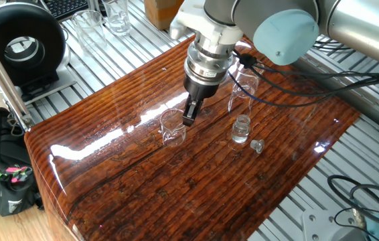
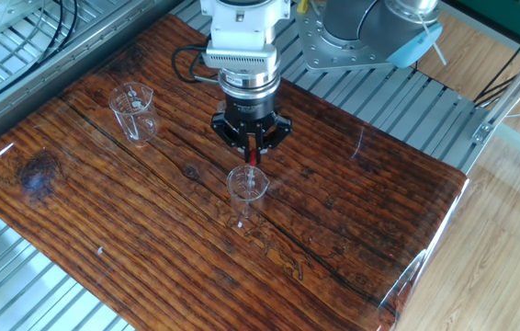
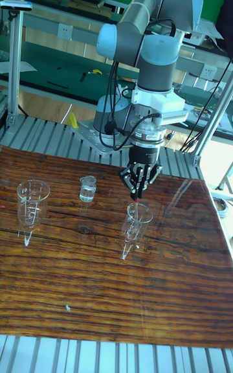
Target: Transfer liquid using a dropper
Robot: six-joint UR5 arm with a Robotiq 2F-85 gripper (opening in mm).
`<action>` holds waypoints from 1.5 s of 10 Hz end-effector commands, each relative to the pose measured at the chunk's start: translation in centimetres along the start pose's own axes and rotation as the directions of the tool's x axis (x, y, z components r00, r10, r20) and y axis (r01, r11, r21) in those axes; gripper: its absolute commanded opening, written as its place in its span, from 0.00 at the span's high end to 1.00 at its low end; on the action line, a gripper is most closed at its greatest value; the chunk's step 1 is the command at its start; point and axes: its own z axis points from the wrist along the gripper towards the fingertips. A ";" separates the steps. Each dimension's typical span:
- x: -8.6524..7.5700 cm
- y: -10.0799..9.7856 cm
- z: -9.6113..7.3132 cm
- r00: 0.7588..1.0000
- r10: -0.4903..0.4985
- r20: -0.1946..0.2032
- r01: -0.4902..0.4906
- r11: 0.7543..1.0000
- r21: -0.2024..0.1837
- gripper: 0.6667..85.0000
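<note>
I see the glossy dark wooden bench [image 2: 352, 221], my black two-finger claw [image 2: 252, 150] pointing down, clamped on the slim transparent dropper with red bulb [image 2: 253, 158], hanging over the small clear glass beaker [image 2: 246, 193]. Second clear beaker [image 2: 134, 112] well apart. Small clear bottle [image 1: 241, 129] beside its loose stopper [image 1: 256, 145]. Liquid too faint to tell.
</note>
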 end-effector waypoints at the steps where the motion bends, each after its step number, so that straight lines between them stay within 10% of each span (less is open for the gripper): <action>1: -0.2 0.1 -0.1 1.000 0.011 0.008 -0.011 1.000 -0.007 0.77; 15: -1.4 1.1 -2.6 0.999 0.033 -0.019 -0.033 0.999 -0.025 0.80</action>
